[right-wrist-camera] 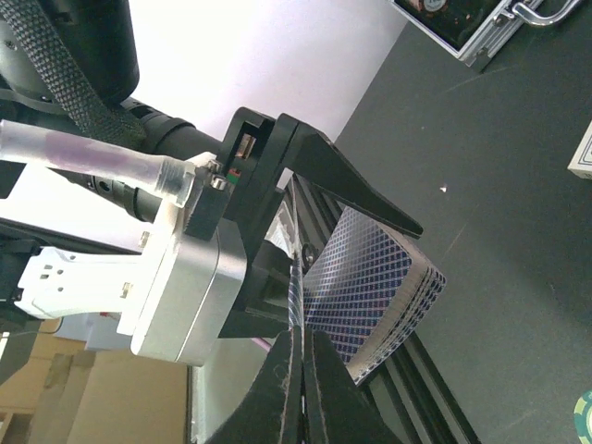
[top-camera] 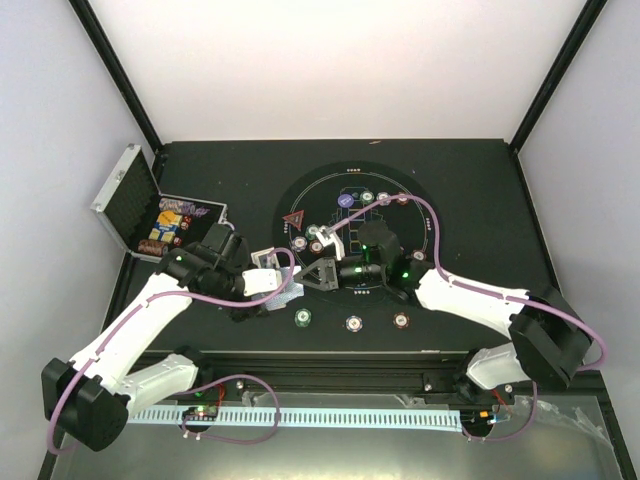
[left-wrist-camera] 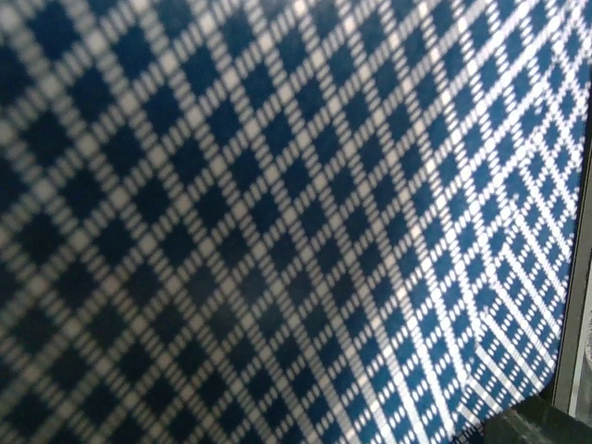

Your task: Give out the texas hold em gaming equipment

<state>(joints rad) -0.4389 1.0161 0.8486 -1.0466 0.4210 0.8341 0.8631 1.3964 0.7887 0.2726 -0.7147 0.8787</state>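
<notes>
While the deck of cards (right-wrist-camera: 375, 277) is clamped between the fingers of the left gripper (top-camera: 278, 288), just off the near left rim of the round mat (top-camera: 320, 200), the chip part of the task is judged to be largely done. A green chip (top-camera: 302, 319), a purple chip (top-camera: 354, 323) and a red-brown chip (top-camera: 401, 320) are set in a row by the mat's near rim. Further chips (top-camera: 385, 197) and a purple button (top-camera: 345, 200) are lined up at its far side, and a red triangle marker (top-camera: 293, 219) is placed at its left.

Dealing the cards is judged to be what is left, since the deck looks thick.

The right gripper (right-wrist-camera: 298, 335) is closed, its fingers pressed together at the deck's edge. A thin pale edge is seen above them, but whether a card is pinched cannot be told.

The silver case (top-camera: 125, 195) is stood open at the far left corner of the worktop (top-camera: 480, 200). Coloured pieces are held in its tray, too small to be named.
</notes>
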